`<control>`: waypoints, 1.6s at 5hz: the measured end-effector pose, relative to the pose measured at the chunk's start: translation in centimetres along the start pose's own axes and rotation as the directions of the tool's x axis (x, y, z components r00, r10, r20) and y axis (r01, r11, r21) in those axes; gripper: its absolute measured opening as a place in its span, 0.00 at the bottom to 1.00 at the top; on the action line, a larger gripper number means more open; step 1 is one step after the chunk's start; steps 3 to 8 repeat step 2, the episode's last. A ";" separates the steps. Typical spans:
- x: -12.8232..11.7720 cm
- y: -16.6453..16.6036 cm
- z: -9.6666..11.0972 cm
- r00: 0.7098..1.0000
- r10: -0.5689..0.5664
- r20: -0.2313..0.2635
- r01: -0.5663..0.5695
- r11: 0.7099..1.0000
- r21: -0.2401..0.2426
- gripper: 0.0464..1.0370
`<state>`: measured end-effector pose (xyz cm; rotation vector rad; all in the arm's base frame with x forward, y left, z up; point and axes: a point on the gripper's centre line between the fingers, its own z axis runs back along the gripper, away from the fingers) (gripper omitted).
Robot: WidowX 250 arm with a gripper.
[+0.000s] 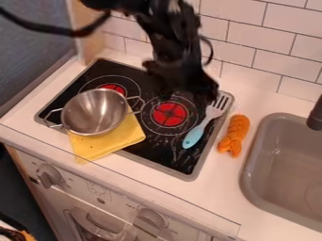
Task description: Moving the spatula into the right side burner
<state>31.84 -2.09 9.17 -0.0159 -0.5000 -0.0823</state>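
The black gripper (204, 94) hangs over the back right part of the stovetop, close to the spatula's slotted end. The spatula (206, 121) has a light blue handle and a grey slotted head. It lies slanted along the right side of the black stovetop (140, 156), its head toward the back right edge and its handle toward the front. To its left is the right side burner (170, 114), a red disc with rings around it. Part of the burner's outer ring lies close to the spatula.
A metal pot (94, 112) stands on the left of the stove, partly over a yellow cloth (113, 141). An orange plush toy (234, 135) lies between the stove and the grey sink (286, 164). Behind is a tiled wall (270, 52).
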 end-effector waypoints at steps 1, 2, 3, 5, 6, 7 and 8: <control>0.7 0.0 1.7 0.999 -0.005 0.041 0.005 1.000 0.001 0.96; 0.6 0.0 1.7 0.999 -0.005 0.040 0.005 1.000 0.001 0.96; 0.6 0.0 1.7 0.999 -0.005 0.040 0.005 1.000 0.001 0.96; 0.6 0.0 1.7 0.999 -0.005 0.040 0.005 1.000 0.001 0.96; 0.6 0.0 1.7 0.999 -0.005 0.040 0.005 1.000 0.001 0.96; 0.6 0.0 1.7 0.999 -0.005 0.040 0.005 1.000 0.001 0.96; 0.6 0.0 1.7 0.999 -0.005 0.040 0.005 1.000 0.001 0.96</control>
